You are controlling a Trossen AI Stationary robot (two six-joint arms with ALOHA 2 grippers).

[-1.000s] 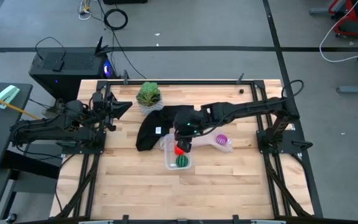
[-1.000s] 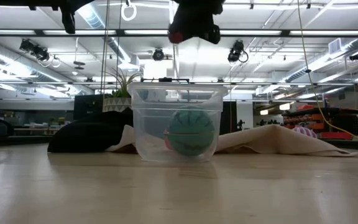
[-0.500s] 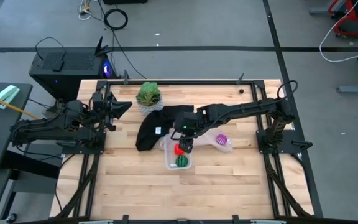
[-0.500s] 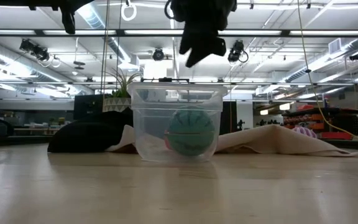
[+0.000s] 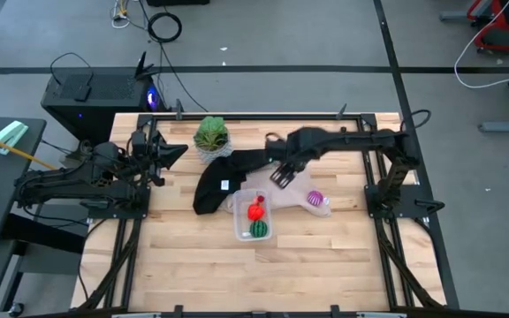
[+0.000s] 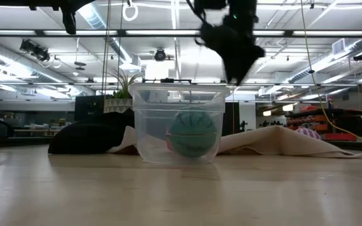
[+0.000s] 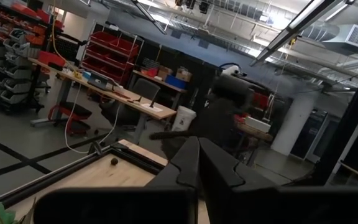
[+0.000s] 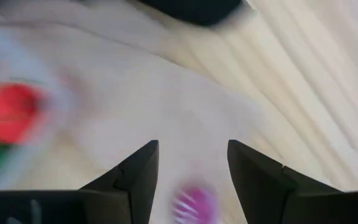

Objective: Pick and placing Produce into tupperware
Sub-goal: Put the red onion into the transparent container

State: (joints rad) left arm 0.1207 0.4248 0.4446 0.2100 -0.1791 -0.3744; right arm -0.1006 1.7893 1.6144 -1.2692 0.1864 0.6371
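The clear tupperware (image 5: 254,217) stands on the table beside a beige cloth (image 5: 300,201). Inside it lie the red fruit (image 5: 256,210), a small dark-red fruit and the green melon-like fruit (image 5: 259,230); the low view shows the tub (image 6: 146,119) with the melon (image 6: 193,133) on its floor. The purple-magenta fruit (image 5: 315,198) rests on the beige cloth. A pinkish fruit does not plainly show. My right gripper (image 5: 281,174) hangs open above the cloth, between tub and purple fruit (image 8: 194,202); it is empty (image 8: 191,168). My left gripper (image 5: 171,152) waits shut at the table's left edge.
A black cloth (image 5: 219,181) lies on the far-left side of the tub, partly under the right arm. A leafy green plant (image 5: 210,134) stands near the far edge. Bare wood spreads across the near half of the table (image 5: 263,274).
My right gripper let go of a small dark-red fruit above the tub, and the fruit now lies inside beside the red one. The gripper then swung away toward the table's far right, over the beige cloth, toward the purple fruit. The tub stayed in place.
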